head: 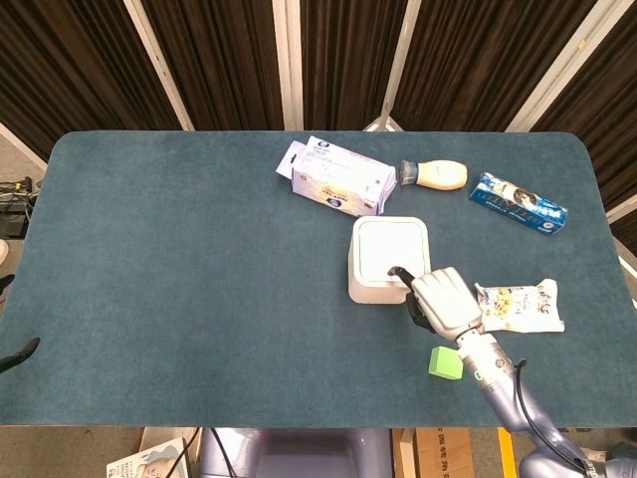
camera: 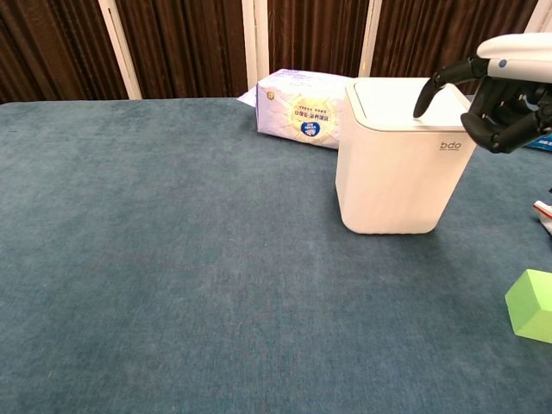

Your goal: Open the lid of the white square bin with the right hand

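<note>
The white square bin (head: 386,261) (camera: 399,159) stands upright right of the table's middle, its lid flat and closed. My right hand (head: 445,302) (camera: 507,93) hovers at the bin's near right corner. One finger (camera: 429,89) reaches out and bends down onto the front part of the lid; the other fingers are curled in and hold nothing. Whether the fingertip presses the lid or sits just above it, I cannot tell. Of my left hand (head: 20,354) only dark tips show at the left edge of the head view.
A green cube (head: 447,362) (camera: 530,305) lies just in front of the right hand. A snack packet (head: 518,305) lies to its right. Behind the bin lie a tissue pack (head: 335,176) (camera: 300,108), a small bottle (head: 435,175) and a blue packet (head: 518,202).
</note>
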You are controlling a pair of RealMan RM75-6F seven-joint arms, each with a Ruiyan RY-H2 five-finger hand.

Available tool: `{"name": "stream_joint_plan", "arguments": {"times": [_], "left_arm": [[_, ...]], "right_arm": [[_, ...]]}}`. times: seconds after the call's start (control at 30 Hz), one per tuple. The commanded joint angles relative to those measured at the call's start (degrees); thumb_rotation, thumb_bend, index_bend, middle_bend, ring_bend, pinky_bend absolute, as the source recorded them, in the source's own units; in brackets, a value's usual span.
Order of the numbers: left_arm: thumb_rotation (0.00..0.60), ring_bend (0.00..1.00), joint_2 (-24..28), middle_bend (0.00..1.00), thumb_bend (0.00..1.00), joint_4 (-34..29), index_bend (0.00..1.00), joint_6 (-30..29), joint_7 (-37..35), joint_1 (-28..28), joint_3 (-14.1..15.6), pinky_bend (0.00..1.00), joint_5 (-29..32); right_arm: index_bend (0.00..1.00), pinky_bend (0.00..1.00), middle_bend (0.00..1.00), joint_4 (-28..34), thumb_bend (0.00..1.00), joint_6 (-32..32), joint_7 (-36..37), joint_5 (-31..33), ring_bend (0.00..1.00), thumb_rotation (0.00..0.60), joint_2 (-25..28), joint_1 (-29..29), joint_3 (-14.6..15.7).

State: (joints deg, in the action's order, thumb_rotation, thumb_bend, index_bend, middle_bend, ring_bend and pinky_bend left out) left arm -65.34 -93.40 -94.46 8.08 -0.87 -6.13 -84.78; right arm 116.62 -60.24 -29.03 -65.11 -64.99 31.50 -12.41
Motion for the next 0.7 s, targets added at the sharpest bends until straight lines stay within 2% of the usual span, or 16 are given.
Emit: {"name": "stream_joint_plan", "arguments": {"times": [0.03, 0.3, 0.5, 0.57, 0.7], "left_arm": [[0.6, 0.0, -0.03, 0.09, 0.07, -0.09, 0.17, 0.08, 0.23, -0.01, -0.02, 0.06, 0.11], [0.6, 0.0, -0.18, 0.09, 0.07, -0.14, 0.17, -0.04, 0.52, -0.04, 0.01, 0.06, -0.13], [0.6, 0.0, -0.2, 0.09, 0.07, -0.12, 0.17, -0.05, 0.57, -0.03, 0.06, 0.06, -0.22], [0.6, 0.0, -0.19, 0.09, 0.07, -0.12, 0.17, -0.04, 0.54, -0.03, 0.06, 0.06, -0.22], [0.6, 0.0, -0.14, 0.09, 0.07, -0.15, 0.17, -0.22, 0.48, 0.06, 0.04, 0.06, -0.27]], "right_arm": [[0.33, 0.79, 0.85, -0.33, 0.71, -0.25, 0.1, -0.14, 0.82, 0.6, 0.06, -0.01, 0.5], [0.38, 0.79, 0.85, -0.98, 0.71, -0.08, 0.38, 0.01, 0.82, 0.6, 0.23, 0.53, 1.54], [0.38, 0.79, 0.85, -0.58, 0.71, -0.09, -0.39, 0.16, 0.82, 0.6, 0.75, 1.09, 2.05], [0.36, 0.79, 0.85, -0.18, 0.71, -0.88, -0.67, 0.2, 0.82, 0.6, 0.85, 1.24, 1.73], [0.24, 0.79, 0.87, 1.13, 0.71, -5.43, 2.78, -1.46, 0.83, 0.6, 0.61, -0.17, -0.11]]}}
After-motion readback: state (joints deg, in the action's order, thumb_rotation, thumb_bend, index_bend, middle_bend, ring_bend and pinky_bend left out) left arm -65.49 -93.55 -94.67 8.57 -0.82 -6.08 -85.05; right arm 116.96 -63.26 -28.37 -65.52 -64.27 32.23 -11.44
